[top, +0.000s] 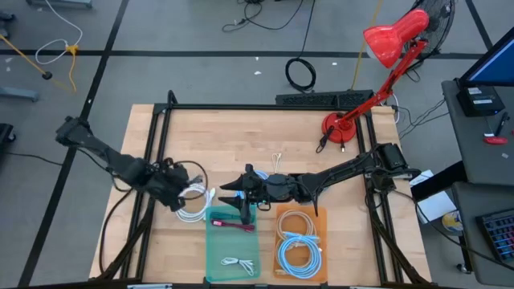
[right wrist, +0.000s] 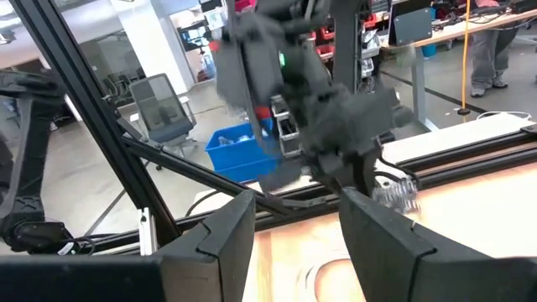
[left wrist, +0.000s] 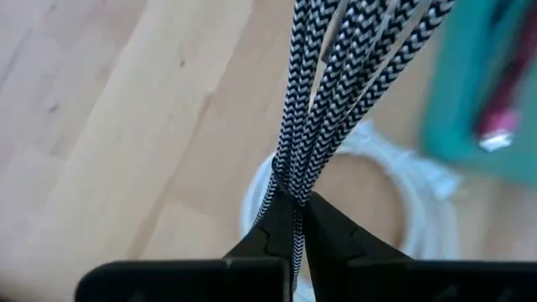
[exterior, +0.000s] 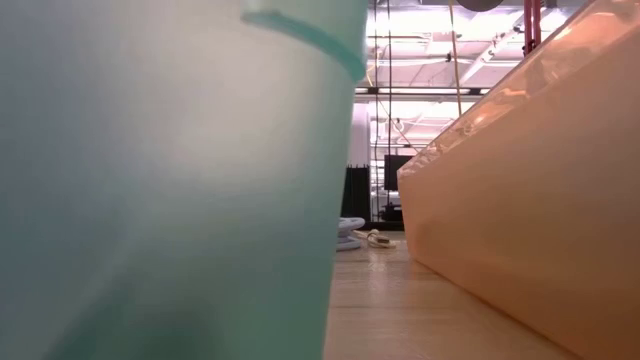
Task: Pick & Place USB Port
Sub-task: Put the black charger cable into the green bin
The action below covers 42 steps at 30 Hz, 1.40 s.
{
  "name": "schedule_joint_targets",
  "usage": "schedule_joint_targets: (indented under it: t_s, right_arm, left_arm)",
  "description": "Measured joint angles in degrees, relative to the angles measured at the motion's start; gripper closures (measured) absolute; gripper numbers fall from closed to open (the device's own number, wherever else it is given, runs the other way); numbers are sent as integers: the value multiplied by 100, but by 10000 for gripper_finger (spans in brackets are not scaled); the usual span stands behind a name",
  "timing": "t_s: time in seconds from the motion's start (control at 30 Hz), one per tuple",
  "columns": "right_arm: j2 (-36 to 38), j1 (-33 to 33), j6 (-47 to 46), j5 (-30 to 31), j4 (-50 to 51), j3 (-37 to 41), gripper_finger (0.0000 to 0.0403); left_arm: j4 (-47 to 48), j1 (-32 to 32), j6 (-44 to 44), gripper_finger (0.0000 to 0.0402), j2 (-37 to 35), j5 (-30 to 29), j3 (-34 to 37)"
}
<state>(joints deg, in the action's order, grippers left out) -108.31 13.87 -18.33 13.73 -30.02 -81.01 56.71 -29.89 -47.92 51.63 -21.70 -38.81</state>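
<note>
Near the table's (top: 265,120) front edge, the green bin (top: 233,250) and orange bin (top: 299,241) already hold cables. The left gripper (left wrist: 294,239) is clenched on a braided cable (left wrist: 323,101) near the left edge, not yet binned. The right gripper (right wrist: 294,226) hovers released over the middle.

A pale wooden tabletop (top: 265,156) is framed by black metal rails (top: 265,106). A red desk lamp (top: 384,56) is stood at its far right corner. Grey floor (top: 161,48) crossed by dark lines is seen beyond. A blue plastic bin (right wrist: 239,149) and a grey office chair (right wrist: 164,113) are visible.
</note>
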Motion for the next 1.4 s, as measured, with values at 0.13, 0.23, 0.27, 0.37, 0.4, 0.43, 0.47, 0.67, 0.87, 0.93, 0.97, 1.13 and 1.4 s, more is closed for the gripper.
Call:
schedule_joint_targets:
  t_s: [0.13, 0.23, 0.27, 0.37, 0.4, 0.43, 0.47, 0.67, 0.87, 0.93, 0.97, 1.13, 1.4]
  right_arm:
    - [39, 3, 81, 190, 50, 1, 239]
    - [156, 72, 386, 740, 235, 2, 239]
    - [226, 113, 444, 999, 425, 2, 239]
    - [533, 288, 480, 1858, 1271, 5, 239]
    - [648, 360, 490, 2200, 1542, 4, 239]
    - [763, 441, 518, 2584, 1827, 2, 239]
    - [891, 551, 558, 2948, 2138, 2, 239]
    - [1385, 1289, 572, 4276, 3206, 62, 239]
    - [1824, 2044, 729, 5194, 3116, 315, 239]
    - [1926, 2298, 739, 5928, 3095, 420, 239]
    - [1967, 2435, 772, 6422, 3122, 475, 239]
    - [2047, 2834, 931, 7570, 3139, 566, 239]
    - [2081, 2726, 1047, 7607, 3033, 612, 239]
  left_arm:
    - [-458, -191, -171, 392, -336, 64, -9]
    - [-768, -373, -130, 392, -204, 116, -17]
    - [-781, -416, -129, 392, -102, 114, -69]
    - [-836, -551, -105, 392, 279, 25, -358]
    - [-845, -598, -65, 392, 405, -7, -502]
    - [-845, -648, -40, 392, 546, -65, -655]
    - [-852, -699, -9, 392, 684, -117, -828]
    - [-1019, -859, 283, 392, 1591, -149, -2012]
    - [-1030, -846, 1024, 392, 2641, 176, -3104]
    - [-1018, -763, 1280, 392, 2984, 411, -3372]
    - [-1002, -714, 1398, 392, 3143, 572, -3482]
    - [-810, -334, 1657, 392, 3730, 1202, -3724]
    - [-668, 415, 1834, 392, 4352, 2193, -3727]
